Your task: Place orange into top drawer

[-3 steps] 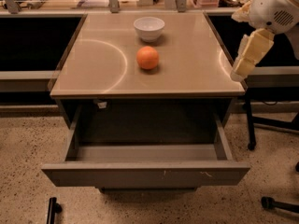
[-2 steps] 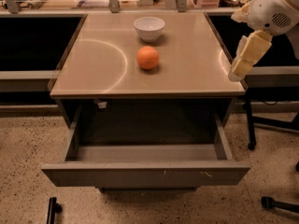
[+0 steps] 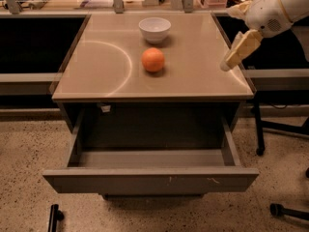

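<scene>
Orange (image 3: pixel 153 60) sat on the tabletop (image 3: pixel 96 57) just in front of the white bowl (image 3: pixel 154 29), with the top drawer (image 3: pixel 149 180) pulled out below. The gripper (image 3: pixel 228 64) hovered over the table's right edge (it stood fully open). It would need to swing left and descend centred on the fruit.

Your gripper (image 3: pixel 228 63) hangs just over the tabletop's (image 3: pixel 193 76) right edge (tan, pointing down and inward). The white arm (image 3: pixel 275 8) comes in from beyond that edge, higher up.
</scene>
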Robot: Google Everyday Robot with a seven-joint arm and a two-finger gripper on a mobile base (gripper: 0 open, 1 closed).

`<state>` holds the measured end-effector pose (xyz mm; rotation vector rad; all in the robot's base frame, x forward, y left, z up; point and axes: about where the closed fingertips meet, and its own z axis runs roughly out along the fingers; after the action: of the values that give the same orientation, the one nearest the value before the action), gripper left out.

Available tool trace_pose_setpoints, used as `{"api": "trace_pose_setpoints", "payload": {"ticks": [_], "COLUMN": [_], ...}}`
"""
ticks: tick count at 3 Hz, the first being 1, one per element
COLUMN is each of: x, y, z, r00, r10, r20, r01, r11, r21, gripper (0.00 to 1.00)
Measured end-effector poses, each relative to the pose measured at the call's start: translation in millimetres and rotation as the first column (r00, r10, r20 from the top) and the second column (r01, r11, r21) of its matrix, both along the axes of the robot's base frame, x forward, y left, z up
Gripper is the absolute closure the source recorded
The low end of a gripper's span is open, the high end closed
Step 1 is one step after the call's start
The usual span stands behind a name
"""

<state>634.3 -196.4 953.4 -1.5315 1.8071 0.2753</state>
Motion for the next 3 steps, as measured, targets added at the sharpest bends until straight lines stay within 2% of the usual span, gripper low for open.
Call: {"api": "trace_pose_setpoints", "payload": {"ticks": [1,2,3], "x": [45,72,78], "y": [22,54,55], "z": [-14,-32,-31], "r00": [0.9987,0.9923,0.9923], "r10": [0.051,0.121,0.123], "r20": [0.007,-0.023,-0.013], "r01": [-0.052,-0.115,-0.118], "r11": [0.991,0.977,0.975], "r21": [0.125,0.180,0.186], "gripper": [0.00,0.00,0.00]}}
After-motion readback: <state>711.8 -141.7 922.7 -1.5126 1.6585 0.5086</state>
